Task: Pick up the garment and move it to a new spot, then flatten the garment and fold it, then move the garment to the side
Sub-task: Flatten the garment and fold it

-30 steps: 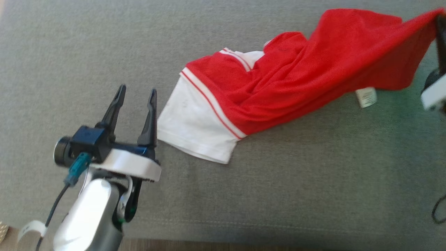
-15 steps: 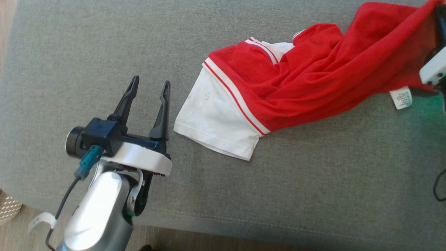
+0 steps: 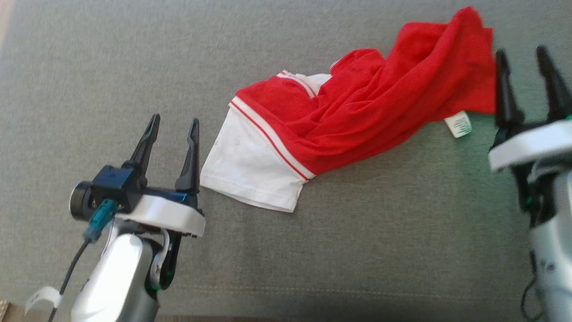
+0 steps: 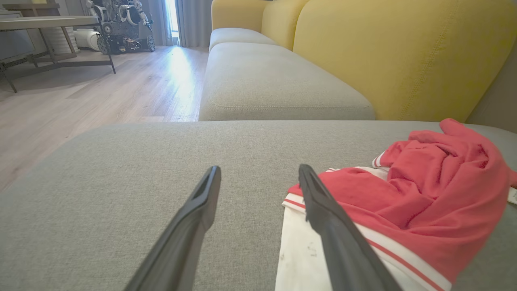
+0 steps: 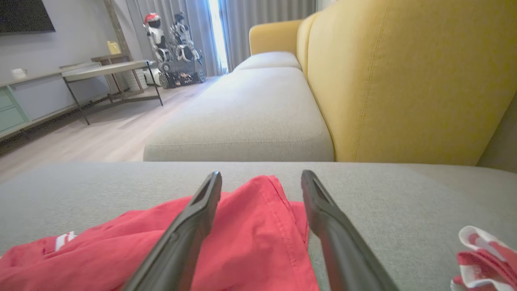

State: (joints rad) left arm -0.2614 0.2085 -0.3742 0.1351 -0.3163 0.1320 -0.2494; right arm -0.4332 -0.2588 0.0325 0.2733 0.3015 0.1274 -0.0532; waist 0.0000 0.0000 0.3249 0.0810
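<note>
Near field. The left gripper (image 3: 175, 120) stands at the lower left with its 2 dark fingers spread and nothing between them. In the left wrist view its right finger (image 4: 339, 234) passes over the white sleeve edge, a stance suited to pinning or pinching that end. The right gripper (image 3: 521, 51) stands at the far right, jaws likewise wide apart and holding nothing. In the right wrist view its 2 fingers straddle the red hem (image 5: 262, 226), which lies slack on the cushion beneath them rather than clamped.

Middle field. The task's thing, a red jersey (image 3: 371, 103) with a white sleeve (image 3: 250, 170) and white-and-red trim, lies crumpled in a diagonal band across the grey seat cushion (image 3: 134, 58), between the 2 grippers. Its care label (image 3: 458, 124) is turned outward near the right gripper. By its lie, the garment is judged set down at its spot but not yet flattened: 1 gripper at each end suits drawing the folds apart. A piece of red-and-white striped cloth (image 5: 480, 258) lies to the right of the right gripper; it is separate from the jersey.

Far field. The yellow backrest (image 4: 404, 52) rises behind the cushion. Beyond it lie a wooden floor (image 4: 101, 93), a table (image 5: 109, 68) and another wheeled robot (image 5: 177, 48) by the curtains.
</note>
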